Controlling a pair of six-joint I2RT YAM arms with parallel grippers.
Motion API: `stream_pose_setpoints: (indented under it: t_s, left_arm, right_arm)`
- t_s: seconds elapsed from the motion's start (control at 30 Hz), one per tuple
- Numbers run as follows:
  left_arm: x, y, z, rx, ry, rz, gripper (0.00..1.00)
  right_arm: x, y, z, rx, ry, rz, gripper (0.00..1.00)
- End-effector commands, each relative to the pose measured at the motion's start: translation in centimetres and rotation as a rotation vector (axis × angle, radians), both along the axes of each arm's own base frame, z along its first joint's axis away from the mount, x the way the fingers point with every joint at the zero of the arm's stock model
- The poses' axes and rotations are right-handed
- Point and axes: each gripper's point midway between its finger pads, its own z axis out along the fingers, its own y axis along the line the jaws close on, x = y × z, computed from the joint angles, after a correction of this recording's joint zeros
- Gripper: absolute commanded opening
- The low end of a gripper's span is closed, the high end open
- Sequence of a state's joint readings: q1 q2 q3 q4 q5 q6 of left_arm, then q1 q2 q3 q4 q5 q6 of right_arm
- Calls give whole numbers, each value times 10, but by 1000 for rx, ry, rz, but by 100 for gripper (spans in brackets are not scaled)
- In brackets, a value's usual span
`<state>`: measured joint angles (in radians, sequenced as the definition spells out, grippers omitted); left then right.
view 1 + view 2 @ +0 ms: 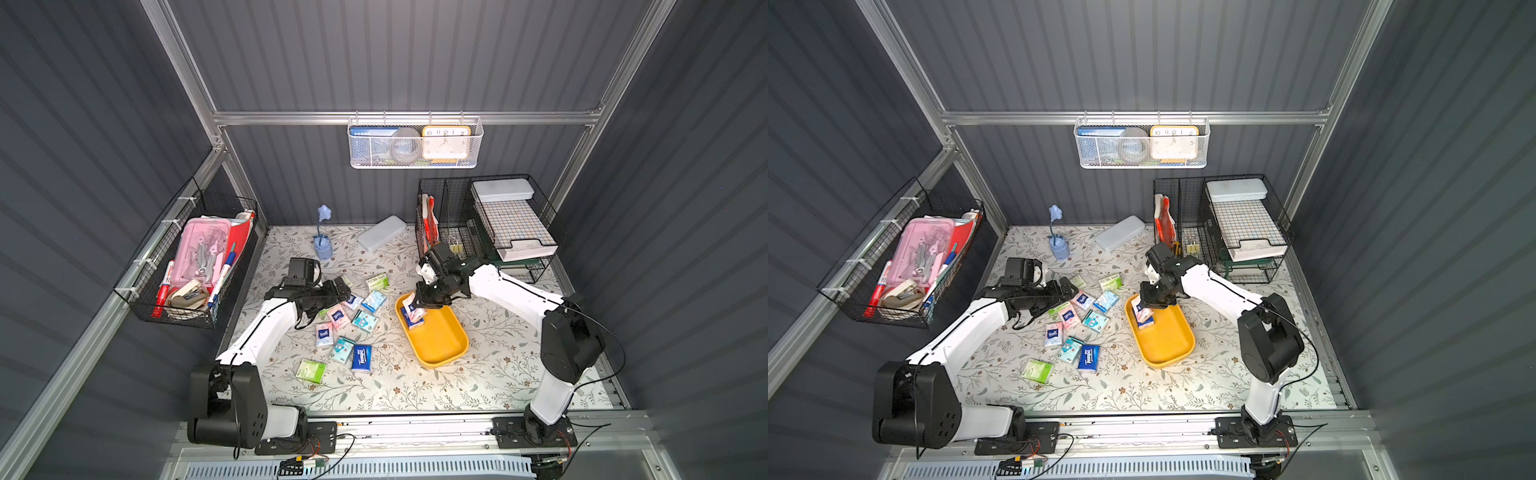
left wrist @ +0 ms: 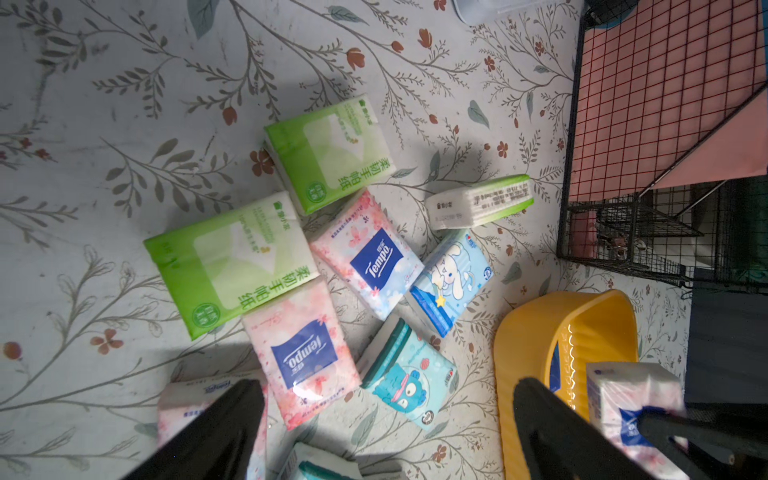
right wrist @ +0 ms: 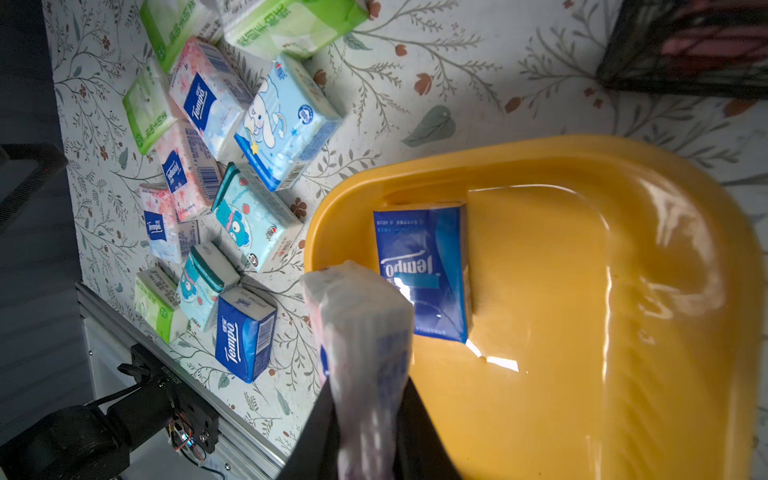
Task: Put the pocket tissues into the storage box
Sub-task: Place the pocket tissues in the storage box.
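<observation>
1. The right gripper [image 3: 368, 386] is clamped on a pink packet [image 3: 357, 316]. It pinches the packet across its middle, so the wrapper bulges out past the fingers (soft stuff, it squashes easily).
2. That packet hangs over the storage box [image 1: 442, 347], at the end nearest the loose pile. A dark blue packet [image 3: 422, 270] already lies flat on the box floor just beneath and beside it. I can't tell whether the two touch.
3. To my eye this is the drop-off step. The carry looks done and only the release is wanting.
4. The next move calls for the jaws to part, perhaps after easing down a little. The pink packet should then land inside the low wall rather than tip over the rim. After that the arm needs a clean lift away.
5. The left gripper [image 2: 386, 386] stands with its jaws wide apart and holds nothing. It is poised low over the loose packets [image 1: 345, 328] scattered on the flowered table [image 1: 415, 390], with a pink one and a teal one nearest its fingers.
6. Green, pink, teal and blue packets are mostly out on the table, so I'd call the job early.
</observation>
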<state>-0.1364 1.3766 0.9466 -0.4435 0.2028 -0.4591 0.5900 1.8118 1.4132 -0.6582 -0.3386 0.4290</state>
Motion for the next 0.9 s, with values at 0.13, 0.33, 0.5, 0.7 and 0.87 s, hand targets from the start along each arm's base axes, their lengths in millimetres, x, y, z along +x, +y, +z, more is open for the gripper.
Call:
stream_pose_setpoints:
  t_s: [0.13, 0.33, 0.5, 0.7, 0.87]
  left_arm:
    - [-3, 3, 7, 12, -7, 11, 99]
    - [-5, 4, 6, 17, -9, 17, 99]
    - [-5, 4, 6, 15, -7, 18, 99]
    - [-6, 5, 8, 17, -12, 21, 99]
    - [-5, 4, 8, 14, -14, 21, 99]
  right_arm:
    - [6, 21, -17, 62, 45, 46, 13]
    - [5, 22, -31, 55, 70, 52, 15]
    - [6, 22, -42, 36, 86, 43, 23]
    - [8, 11, -45, -24, 63, 31, 39]
    - [14, 3, -33, -72, 12, 24, 46]
